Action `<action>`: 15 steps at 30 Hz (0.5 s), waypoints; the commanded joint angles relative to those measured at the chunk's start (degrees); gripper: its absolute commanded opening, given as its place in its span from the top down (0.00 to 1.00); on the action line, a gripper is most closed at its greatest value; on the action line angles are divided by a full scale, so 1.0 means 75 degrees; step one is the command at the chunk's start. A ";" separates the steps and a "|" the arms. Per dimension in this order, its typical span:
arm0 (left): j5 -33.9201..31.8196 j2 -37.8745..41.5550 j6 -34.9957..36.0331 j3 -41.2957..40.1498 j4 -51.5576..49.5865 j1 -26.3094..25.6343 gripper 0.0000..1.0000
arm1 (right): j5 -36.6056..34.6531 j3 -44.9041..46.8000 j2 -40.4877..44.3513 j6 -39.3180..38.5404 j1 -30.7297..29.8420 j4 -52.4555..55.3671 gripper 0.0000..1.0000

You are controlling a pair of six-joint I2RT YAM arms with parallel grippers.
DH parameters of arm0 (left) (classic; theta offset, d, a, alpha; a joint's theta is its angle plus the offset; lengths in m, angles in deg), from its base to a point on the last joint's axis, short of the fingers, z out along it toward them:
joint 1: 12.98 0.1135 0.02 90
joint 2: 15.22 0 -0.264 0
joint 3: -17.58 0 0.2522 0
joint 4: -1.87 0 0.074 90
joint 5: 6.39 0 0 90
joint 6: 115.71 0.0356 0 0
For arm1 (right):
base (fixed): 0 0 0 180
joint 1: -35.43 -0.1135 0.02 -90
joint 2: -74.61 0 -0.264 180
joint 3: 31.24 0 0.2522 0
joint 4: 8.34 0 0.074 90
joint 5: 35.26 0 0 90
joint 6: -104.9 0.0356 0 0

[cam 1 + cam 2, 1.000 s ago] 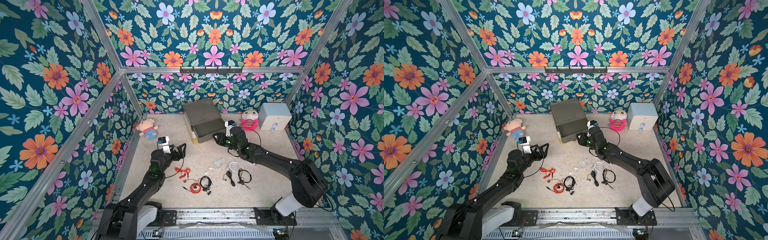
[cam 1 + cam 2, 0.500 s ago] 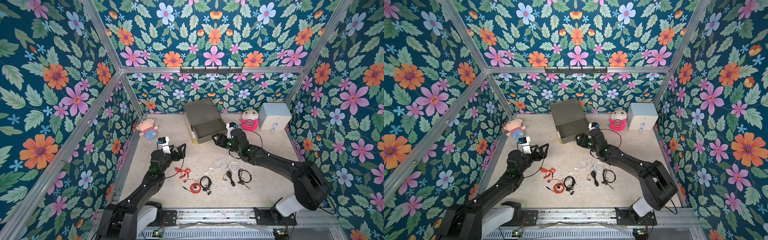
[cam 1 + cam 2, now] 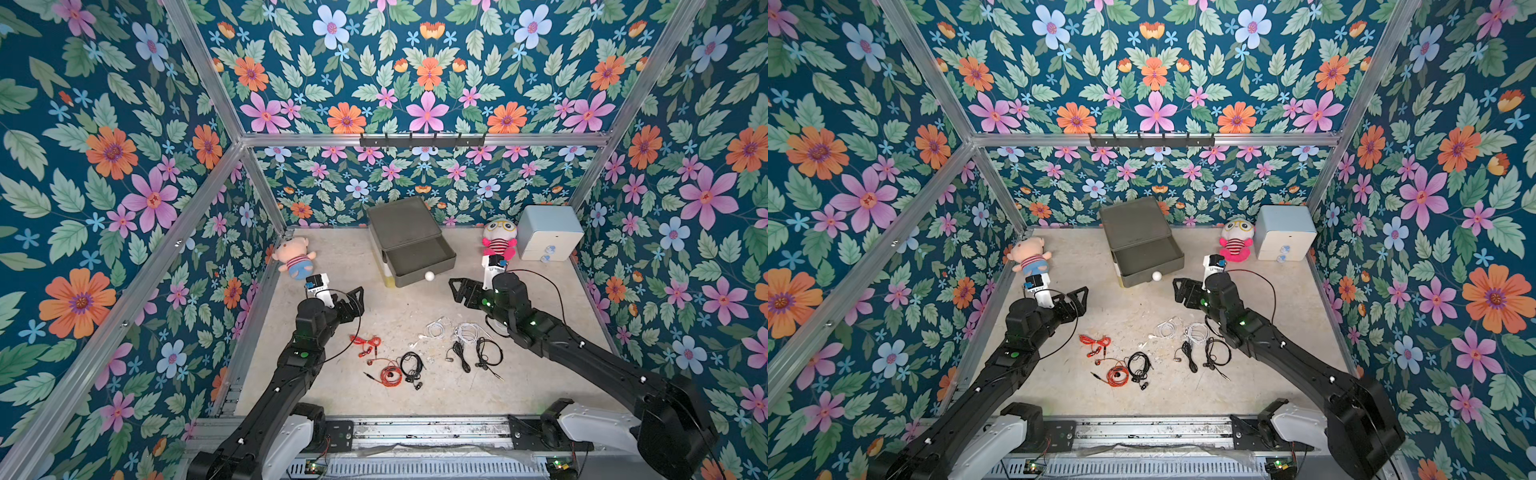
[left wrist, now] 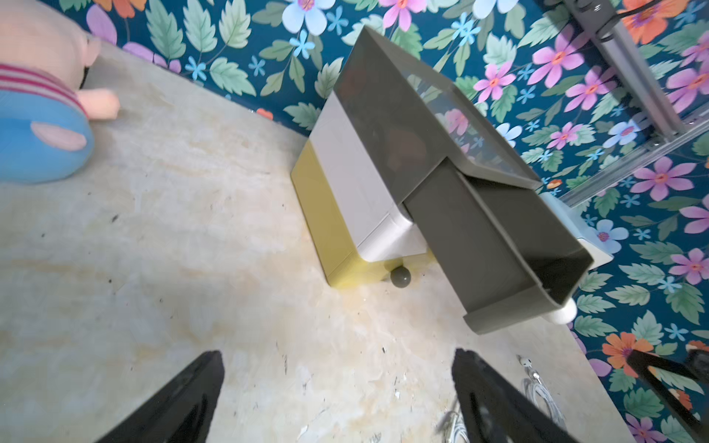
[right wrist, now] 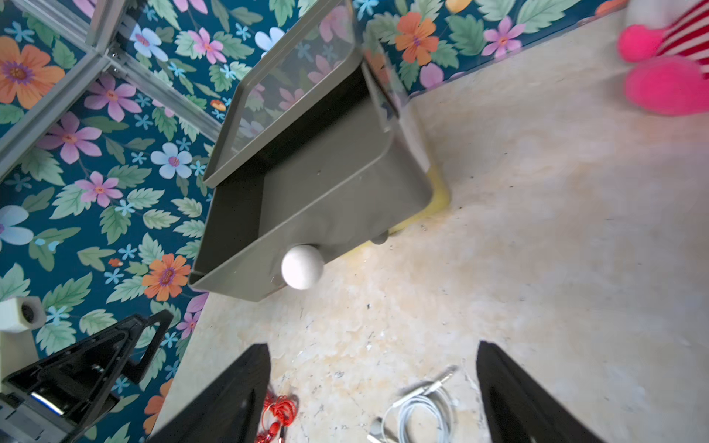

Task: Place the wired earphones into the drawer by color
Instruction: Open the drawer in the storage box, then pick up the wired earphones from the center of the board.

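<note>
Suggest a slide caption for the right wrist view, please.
Open right hand facing the pulled-out grey drawer and its white knob; red earphones and white earphones on the table.

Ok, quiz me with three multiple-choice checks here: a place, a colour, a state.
1. Where are the red earphones? A) in the open drawer B) on the table by the left gripper C) beside the blue chest
2. What colour is the grey top drawer's knob? A) white B) yellow C) black
3. The grey top drawer is: A) shut B) pulled out, empty C) pulled out, holding cords
Answers: 1 B, the coils lie on bare tabletop; 2 A, a white ball sits on its front; 3 B, its floor is bare.
</note>
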 commanded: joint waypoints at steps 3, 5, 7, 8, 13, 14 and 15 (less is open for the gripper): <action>-0.0346 0.0047 -0.0763 0.0007 -0.1716 -0.0108 0.01 | -0.0639 0.1003 0.1136 -0.0842 0.0500 -0.0093 0.08; -0.0461 0.0078 -0.1011 -0.0062 -0.2032 -0.0171 0.01 | -0.1018 0.1415 0.1599 -0.1168 0.0502 -0.0285 0.08; -0.0594 0.0157 -0.1212 -0.0131 -0.2303 -0.0227 0.01 | -0.1358 0.1788 0.2061 -0.1376 0.0503 -0.0510 0.07; -0.0669 0.0230 -0.1328 -0.0182 -0.2398 -0.0259 0.01 | -0.1558 0.2008 0.2307 -0.1462 0.0505 -0.0659 0.06; -0.1090 0.0340 -0.1638 -0.0298 -0.2864 -0.0429 0.01 | -0.2234 0.3058 0.3317 -0.1626 0.0506 -0.1614 0.01; -0.1167 0.0304 -0.1683 -0.0298 -0.2952 -0.0464 0.02 | -0.2252 0.3214 0.3479 -0.1592 0.0511 -0.1759 0.01; -0.1205 0.0268 -0.1703 -0.0318 -0.2997 -0.0488 0.03 | -0.2212 0.3298 0.3584 -0.1577 0.0508 -0.1811 0.01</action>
